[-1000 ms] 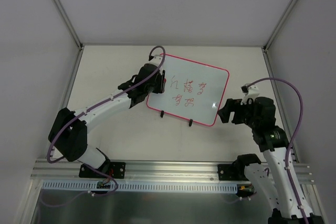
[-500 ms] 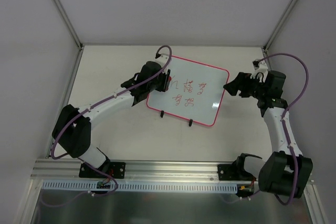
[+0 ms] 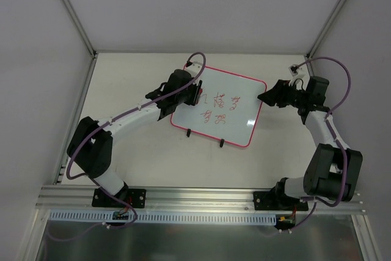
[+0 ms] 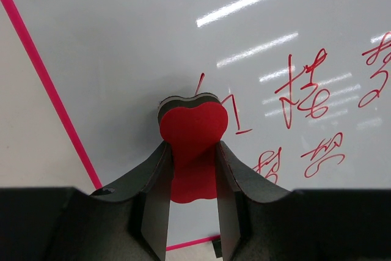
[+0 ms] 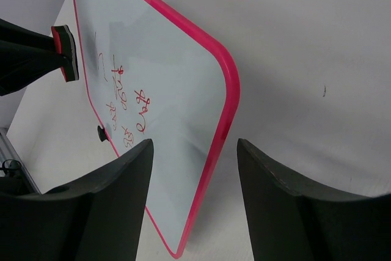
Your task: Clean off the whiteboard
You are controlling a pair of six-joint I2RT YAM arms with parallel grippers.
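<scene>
**Clerk:** Enclosure and surface?

**Inspector:** Pale grey walls on three sides. Cream desk, with an aluminium rail along its near edge.

**Clerk:** Location of the whiteboard?

**Inspector:** The whiteboard is toward the far edge of the desk, about midway between the left and right edges. It has a pink-red frame and leans on two black feet at its lower rim. Red handwritten marks run in two rows across the middle of its face. The left part of the face is blank.

**Clerk:** Left end effector?

**Inspector:** The left end effector is at the board's left side, clamped narrowly on a red eraser with a black backing. The eraser's head sits at the board's face, beside the leftmost mark. Contact with the face cannot be confirmed.

**Clerk:** Right end effector?

**Inspector:** The right end effector is at the board's right rim, toward the desk's right edge. Its fingers are partly open and hold nothing. In the wrist view the frame's rounded corner shows between them. Whether either finger touches the frame cannot be told.
</scene>
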